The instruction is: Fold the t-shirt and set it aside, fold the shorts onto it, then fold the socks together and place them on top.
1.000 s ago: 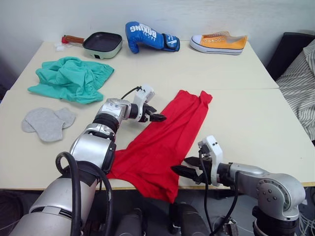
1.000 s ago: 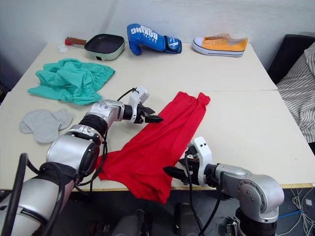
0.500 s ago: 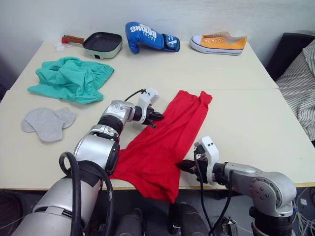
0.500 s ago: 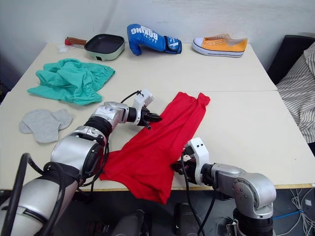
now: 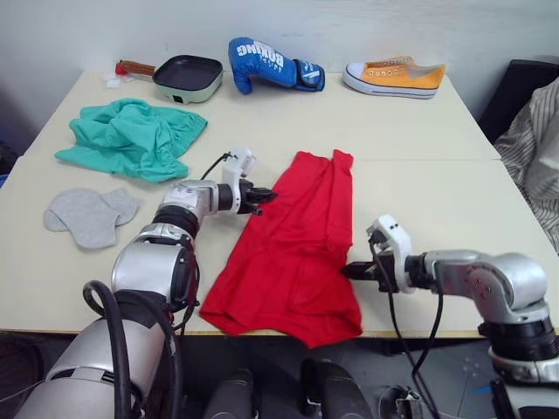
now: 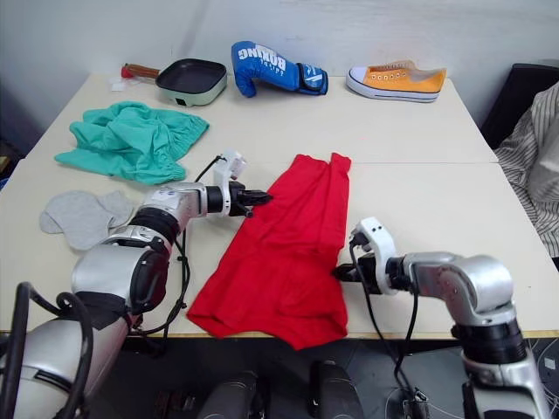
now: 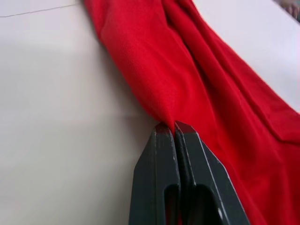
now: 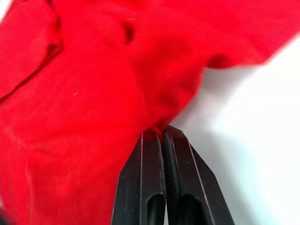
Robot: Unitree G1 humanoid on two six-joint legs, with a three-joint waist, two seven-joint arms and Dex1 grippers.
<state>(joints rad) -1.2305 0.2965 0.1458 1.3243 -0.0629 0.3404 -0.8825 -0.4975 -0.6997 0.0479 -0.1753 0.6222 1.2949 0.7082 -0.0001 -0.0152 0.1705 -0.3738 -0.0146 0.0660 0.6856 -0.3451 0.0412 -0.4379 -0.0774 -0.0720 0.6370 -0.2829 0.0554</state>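
You have the t-shirt (image 5: 293, 249) stretched out on the near half of the table (image 5: 419, 192), with its long axis running from the far end near the table's middle seam down to the near edge, where the hem hangs slightly over. Your left tool (image 5: 258, 195) is pinched shut on the shirt's left edge toward the far end; the left wrist view shows the two fingers pressed together with a tuck of red cloth caught at their tips. Your right tool (image 5: 351, 271) is likewise clamped on the right edge, closer to you, fingers together on a fold of fabric.

So the two grips sit on opposite long edges, staggered along the length (left farther away, right nearer). Together they are pulling the shirt straight on the table: the shirt lies between the tools, each equally close to its own edge.

The shorts (image 5: 131, 138) lie bunched at the far left, well apart from the shirt, and the socks (image 5: 89, 214) rest flat nearer you on the left. Both look untouched, so the task appears to be at its first step.
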